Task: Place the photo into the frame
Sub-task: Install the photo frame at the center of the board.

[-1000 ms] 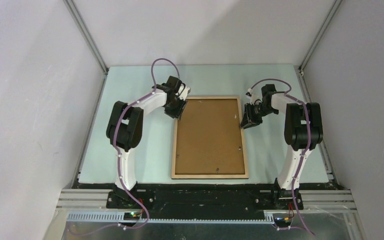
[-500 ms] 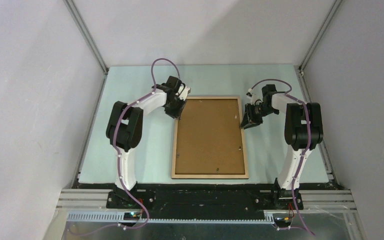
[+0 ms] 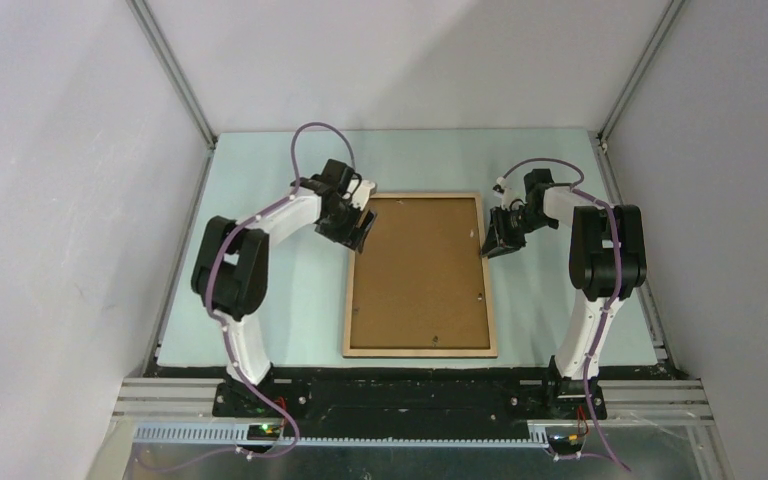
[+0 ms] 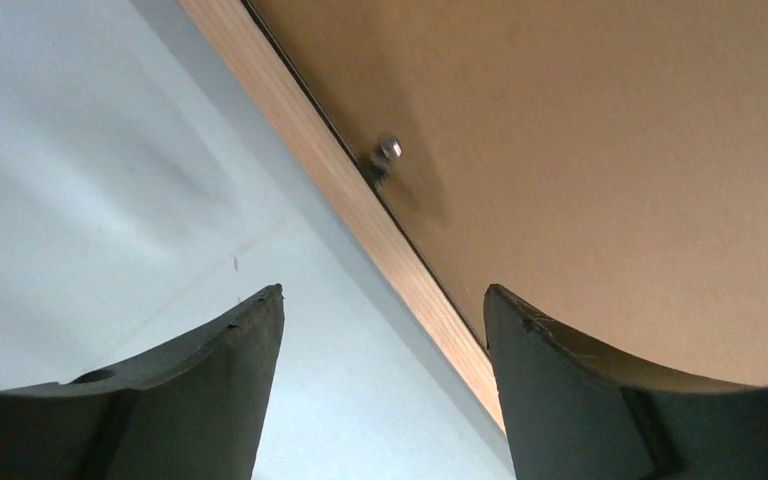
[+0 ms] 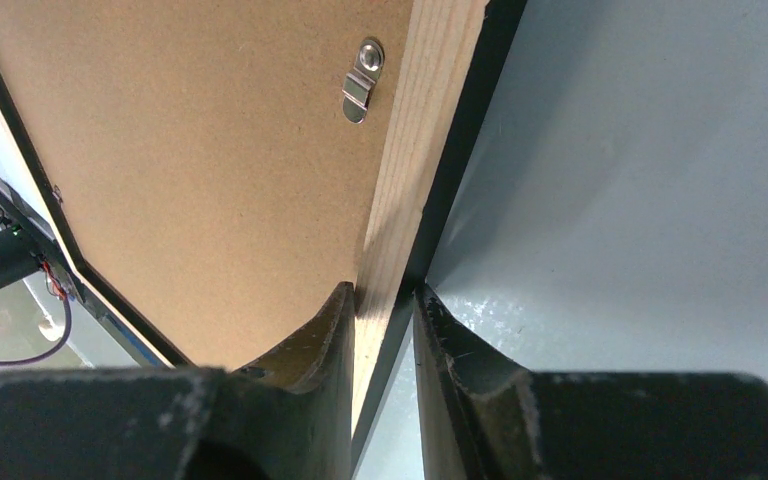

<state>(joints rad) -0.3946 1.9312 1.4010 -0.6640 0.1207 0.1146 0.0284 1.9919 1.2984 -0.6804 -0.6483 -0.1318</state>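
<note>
The frame [image 3: 419,349] lies face down in the middle of the table, its light wood back up, with the brown backing board [image 3: 420,270] set in it. The photo is hidden. My right gripper [image 3: 488,246] is shut on the frame's right rail [image 5: 400,210], one finger on the board side, one on the outer black edge. My left gripper [image 3: 358,235] is open and empty, its jaws straddling the frame's left rail [image 4: 360,210] near the far left corner, without touching it. A small metal clip [image 4: 385,155] sits beside that rail.
A metal turn clip [image 5: 362,82] sits on the board beside the right rail. Pale green table surface [image 3: 290,290] lies on both sides of the frame. Grey enclosure walls stand left, right and behind. The table's black front edge [image 3: 410,372] runs just below the frame.
My left arm has swung: its elbow moved left and the gripper shifted slightly toward the near side along the frame's left rail. The right arm and the frame have not moved.
</note>
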